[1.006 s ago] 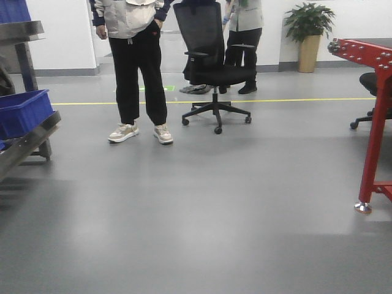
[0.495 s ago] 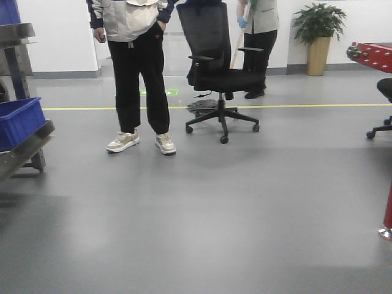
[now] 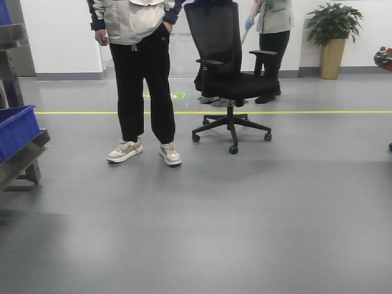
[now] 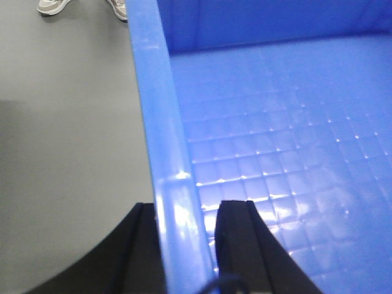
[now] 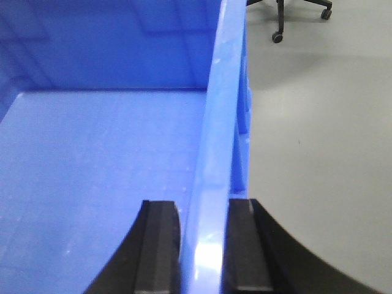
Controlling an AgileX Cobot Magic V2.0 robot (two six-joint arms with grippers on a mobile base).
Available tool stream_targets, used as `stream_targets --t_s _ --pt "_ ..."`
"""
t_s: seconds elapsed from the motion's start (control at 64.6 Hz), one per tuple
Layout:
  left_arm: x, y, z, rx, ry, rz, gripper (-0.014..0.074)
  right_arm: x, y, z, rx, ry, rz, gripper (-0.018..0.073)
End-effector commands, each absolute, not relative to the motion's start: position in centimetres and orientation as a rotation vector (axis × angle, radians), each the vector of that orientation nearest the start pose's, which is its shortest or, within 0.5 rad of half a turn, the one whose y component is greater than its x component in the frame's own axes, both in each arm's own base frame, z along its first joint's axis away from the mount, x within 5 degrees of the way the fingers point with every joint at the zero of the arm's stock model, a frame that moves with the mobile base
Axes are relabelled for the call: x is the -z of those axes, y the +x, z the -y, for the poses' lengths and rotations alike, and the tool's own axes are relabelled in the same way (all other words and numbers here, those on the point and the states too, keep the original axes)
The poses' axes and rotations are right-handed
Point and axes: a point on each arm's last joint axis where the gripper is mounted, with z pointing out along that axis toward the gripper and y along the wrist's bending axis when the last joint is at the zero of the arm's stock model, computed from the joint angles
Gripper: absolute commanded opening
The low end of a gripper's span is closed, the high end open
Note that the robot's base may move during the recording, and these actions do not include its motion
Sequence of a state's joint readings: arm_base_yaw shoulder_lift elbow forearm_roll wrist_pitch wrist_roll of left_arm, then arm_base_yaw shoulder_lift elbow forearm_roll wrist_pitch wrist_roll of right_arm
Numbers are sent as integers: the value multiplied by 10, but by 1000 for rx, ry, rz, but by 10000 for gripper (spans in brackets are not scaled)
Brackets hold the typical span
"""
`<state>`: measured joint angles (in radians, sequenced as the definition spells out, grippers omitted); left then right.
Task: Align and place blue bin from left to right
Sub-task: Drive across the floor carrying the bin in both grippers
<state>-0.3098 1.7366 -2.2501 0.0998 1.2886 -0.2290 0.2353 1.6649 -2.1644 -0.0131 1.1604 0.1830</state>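
The blue bin (image 4: 275,141) fills both wrist views: bright blue plastic with a gridded floor, held above the grey floor. In the left wrist view my left gripper (image 4: 184,211) is shut on its left wall, one black finger (image 4: 142,245) outside and the other inside. On the opposite wall (image 5: 217,122) my right gripper (image 5: 202,211) is shut the same way, with a finger (image 5: 158,245) inside the bin and the other one outside. Neither the held bin nor the arms show in the front view.
A person (image 3: 144,73) stands ahead at centre left beside a black office chair (image 3: 229,73). At the left edge a metal rack (image 3: 24,159) carries another blue crate (image 3: 15,131). A second person (image 3: 272,43), a potted plant (image 3: 334,37) and a yellow floor line (image 3: 306,112) lie beyond.
The front view has closed in on the scene: the red frame has slid mostly out past the right edge, the rack has drifted left, and the far person has stepped right.
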Motion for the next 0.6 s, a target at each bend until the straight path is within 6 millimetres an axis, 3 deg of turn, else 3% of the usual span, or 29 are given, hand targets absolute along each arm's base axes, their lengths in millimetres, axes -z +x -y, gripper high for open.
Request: stream_targets --t_s 0.0,0.588 --pt "-517 326 97 189 91 -2146 -110 -529 322 -73 -216 -72 -2009 -152" --pt "-517 326 97 189 91 -2146 -110 -529 322 -73 -217 -72 -2007 -152"
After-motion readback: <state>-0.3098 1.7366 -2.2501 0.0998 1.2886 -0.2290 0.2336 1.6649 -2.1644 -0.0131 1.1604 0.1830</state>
